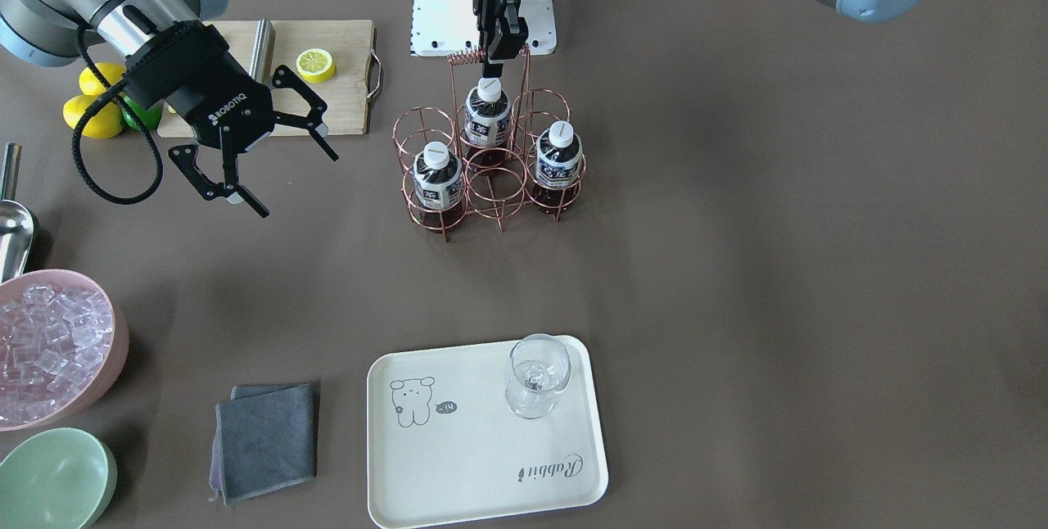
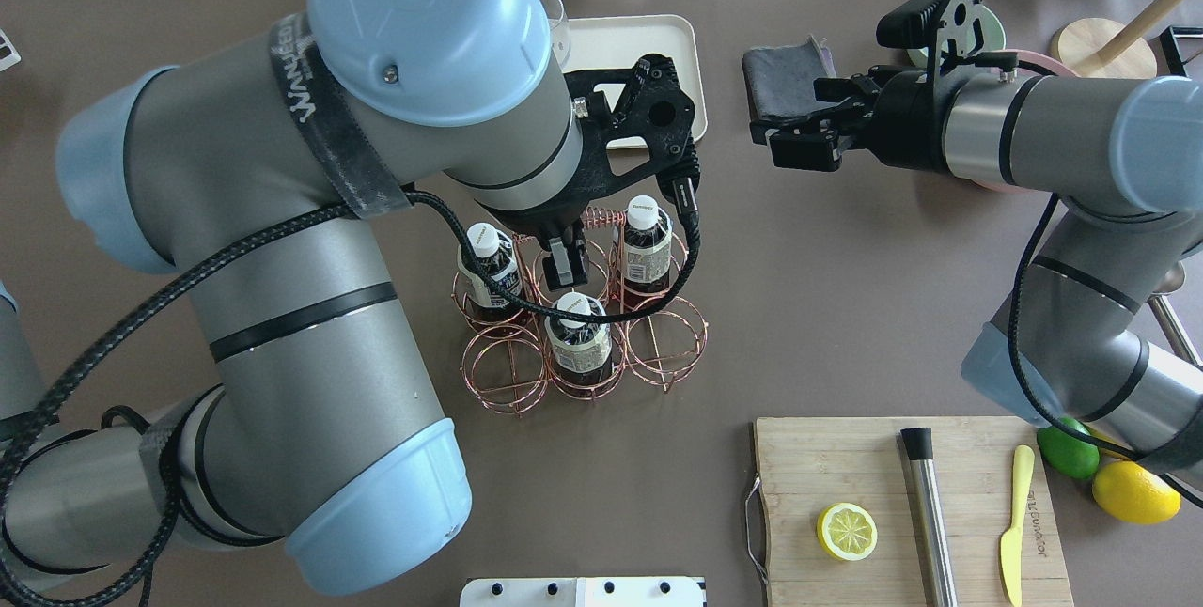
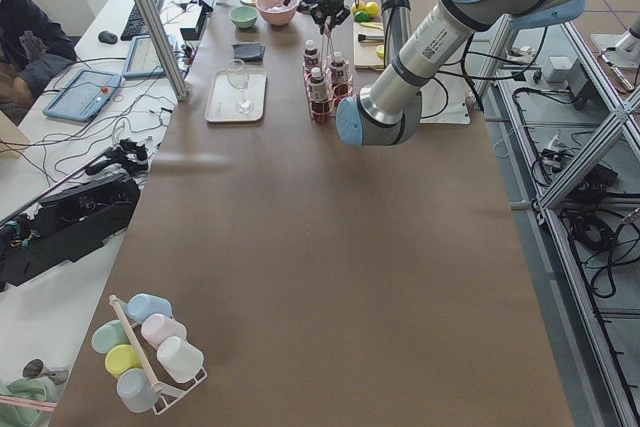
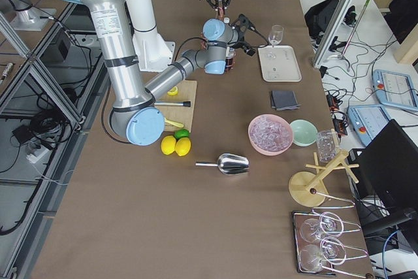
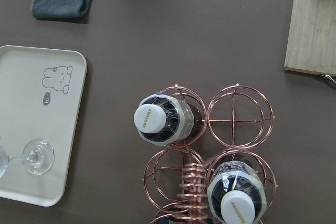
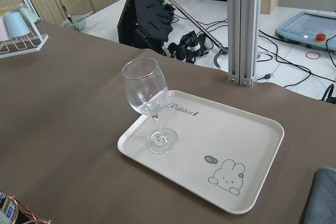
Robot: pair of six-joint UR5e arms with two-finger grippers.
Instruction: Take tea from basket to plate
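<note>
Tea bottles (image 1: 437, 177), three small clear plastic ones of dark brown liquid with white screw caps and white labels in blue-black print, all stand upright in the rose-gold wire basket (image 1: 494, 151) of six round rings on the brown bench (image 1: 778, 267). One fills the middle ring of the basket's robot-side row (image 1: 487, 115). The other two fill the end rings of its operator-side row, the second at (image 1: 559, 156). The rings between and beside them hold nothing. In the left wrist view, the caps read "SUNTORY"; the label print is too small to read.

The left hand (image 1: 497, 62) hangs over the basket, right at the top of its tall wire handle and above the robot-side bottle. Its fingers are nearly closed, most likely on the handle.

The right hand (image 1: 291, 177), marked "ROBOTIQ", hovers off the basket's end on the robot's right, well apart from it, fingers spread wide around nothing.

The cream rectangular tray (image 1: 483, 439) lies well away from the basket on the operators' side. It shows a line-drawn rabbit, a speech bubble reading "hi~" and the word "Rabbit". A clear stemmed wine glass (image 1: 536, 377) stands on it. No bottle is on the tray.
</note>
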